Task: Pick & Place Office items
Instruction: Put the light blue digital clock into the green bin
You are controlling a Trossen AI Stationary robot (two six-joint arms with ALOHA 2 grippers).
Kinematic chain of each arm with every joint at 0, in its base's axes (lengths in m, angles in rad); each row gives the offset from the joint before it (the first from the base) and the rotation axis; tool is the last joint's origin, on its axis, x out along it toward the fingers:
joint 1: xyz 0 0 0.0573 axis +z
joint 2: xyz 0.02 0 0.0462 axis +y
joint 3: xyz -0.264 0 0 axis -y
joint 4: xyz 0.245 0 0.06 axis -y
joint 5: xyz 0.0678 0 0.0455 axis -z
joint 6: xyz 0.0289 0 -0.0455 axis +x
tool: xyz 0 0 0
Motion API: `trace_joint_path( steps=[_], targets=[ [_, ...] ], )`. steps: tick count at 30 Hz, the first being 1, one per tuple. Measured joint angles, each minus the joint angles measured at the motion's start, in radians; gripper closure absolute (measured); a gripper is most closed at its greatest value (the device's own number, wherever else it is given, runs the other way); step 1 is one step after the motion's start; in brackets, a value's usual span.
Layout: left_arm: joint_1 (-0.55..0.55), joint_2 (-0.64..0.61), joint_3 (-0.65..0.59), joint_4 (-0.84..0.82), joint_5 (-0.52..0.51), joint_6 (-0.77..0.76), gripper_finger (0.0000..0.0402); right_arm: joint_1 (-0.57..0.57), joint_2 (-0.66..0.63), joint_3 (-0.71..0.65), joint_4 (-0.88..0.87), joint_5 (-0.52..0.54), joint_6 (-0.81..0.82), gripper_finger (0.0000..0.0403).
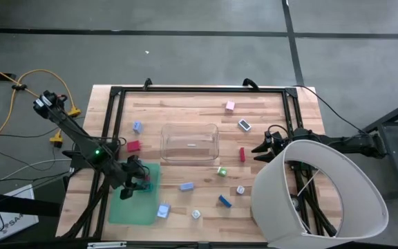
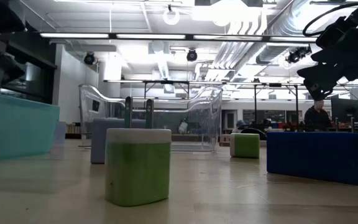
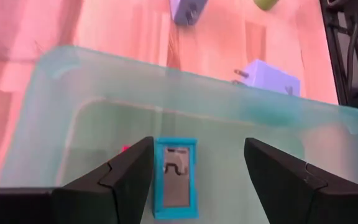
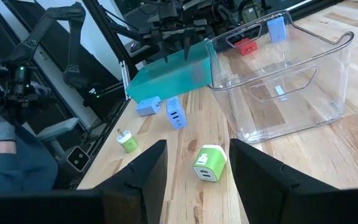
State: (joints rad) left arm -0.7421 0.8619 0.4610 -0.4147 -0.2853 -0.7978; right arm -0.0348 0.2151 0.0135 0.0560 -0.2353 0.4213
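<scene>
My left gripper [image 1: 135, 183] hovers open over the open green bin [image 1: 126, 207] at the table's near left. In the left wrist view the open gripper [image 3: 199, 143] has a finger on each side of a small flat teal-framed piece [image 3: 175, 180] lying in the green bin. My right gripper [image 1: 262, 147] waits open right of the clear bin [image 1: 190, 142]. In its wrist view the open gripper [image 4: 197, 144] faces a green-and-white cube [image 4: 209, 163] on the wood. Other small pieces lie scattered: pink [image 1: 230, 106], red [image 1: 134, 146], blue [image 1: 224, 200]. My left gripper is open around the teal-framed piece, coming from above. One finger [image 3: 135, 168] stands right beside the piece's long edge [image 3: 156, 180], and I cannot tell whether it touches. The piece lies flat on the green bin's floor.
The clear bin stands mid-table with nothing in it. A big white lampshade-like cylinder [image 1: 320, 197] covers the near right corner. A black frame [image 1: 199, 88] runs along the table's edges. More pieces lie near the near edge, a light blue one [image 1: 163, 211] and a white one [image 1: 196, 215].
</scene>
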Motion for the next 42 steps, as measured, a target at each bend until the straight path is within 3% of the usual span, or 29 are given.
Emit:
trace_joint_path(
  steps=[8,15,24,32,42],
  targets=[
    [0.062,-0.057,0.002,-0.012,-0.01,0.035,0.0158,0.0,0.0,0.0,0.0,0.0,0.0,0.0241],
    [0.123,-0.117,0.053,-0.077,-0.086,0.138,0.0158,0.0,0.0,0.0,0.0,0.0,0.0,0.0241],
    [0.289,-0.118,0.125,-0.136,-0.088,0.295,0.0158,0.0,0.0,0.0,0.0,0.0,0.0,0.0241],
    [0.452,-0.12,0.126,-0.055,-0.06,0.465,0.0158,0.0,0.0,0.0,0.0,0.0,0.0,0.0241],
    [0.628,-0.128,0.129,0.098,0.044,0.628,0.0158,0.0,0.0,0.0,0.0,0.0,0.0,0.0241]
  ],
)
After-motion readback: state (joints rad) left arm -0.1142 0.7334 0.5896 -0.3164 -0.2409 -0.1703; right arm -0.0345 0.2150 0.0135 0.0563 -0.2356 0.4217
